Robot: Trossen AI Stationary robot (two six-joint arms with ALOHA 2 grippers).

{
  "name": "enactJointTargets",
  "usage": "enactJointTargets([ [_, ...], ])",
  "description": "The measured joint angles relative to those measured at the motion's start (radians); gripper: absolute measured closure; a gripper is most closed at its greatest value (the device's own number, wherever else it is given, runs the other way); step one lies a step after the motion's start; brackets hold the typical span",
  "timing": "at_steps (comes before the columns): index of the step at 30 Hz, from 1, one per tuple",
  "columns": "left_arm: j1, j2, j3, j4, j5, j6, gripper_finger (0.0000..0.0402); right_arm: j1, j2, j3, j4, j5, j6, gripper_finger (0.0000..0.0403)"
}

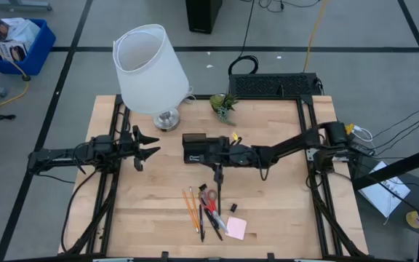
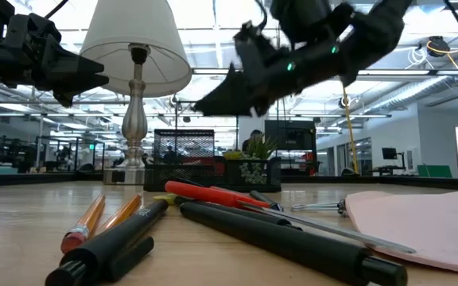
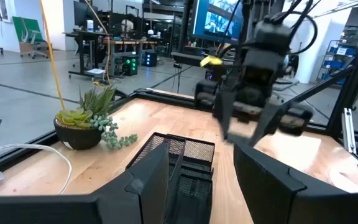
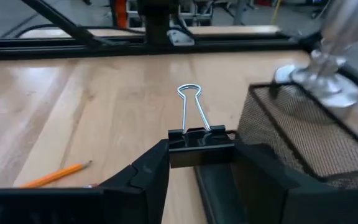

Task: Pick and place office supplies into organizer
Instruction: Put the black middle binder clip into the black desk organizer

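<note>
A: Binder clip (image 4: 201, 138) is seen clamped between the right end effector's (image 4: 199, 163) fingers, just beside the organizer (image 4: 303, 134).

B: Left end effector (image 1: 148, 148) is held part open.

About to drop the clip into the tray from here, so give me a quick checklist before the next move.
1. Clip held: ok. The right gripper is shut on the binder clip, handles pointing forward.
2. Gripper near the tray: ok. It hangs beside the black mesh tray.
3. Clip directly over a compartment: cannot tell; the mesh wall sits off to one side of the clip.
4. Left gripper clear: ok. Open, holding nothing, short of the tray.
5. Lamp clearance: ok. Its base stands behind the tray, apart from the arm.
6. Remaining supplies: not ok. Pencils, pens and sticky notes lie on the table.
</note>
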Motion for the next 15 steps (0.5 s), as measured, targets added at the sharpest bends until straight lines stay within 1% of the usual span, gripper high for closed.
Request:
enactJointTargets([
  [2,0.0,0.0,0.0,0.0,0.0,0.0,0.0215,-0.011,0.043,0.008,0.025,-0.032,0.022,0.025],
  [7,0.0,0.0,0.0,0.0,0.0,0.0,0.0215,-0.015,0.146,0.066,0.045,-0.03,0.002,0.0248],
  [15,0.0,0.0,0.0,0.0,0.0,0.0,0.0215,-0.03,0.237,0.172,0.016,-0.021,-0.008,0.0248],
])
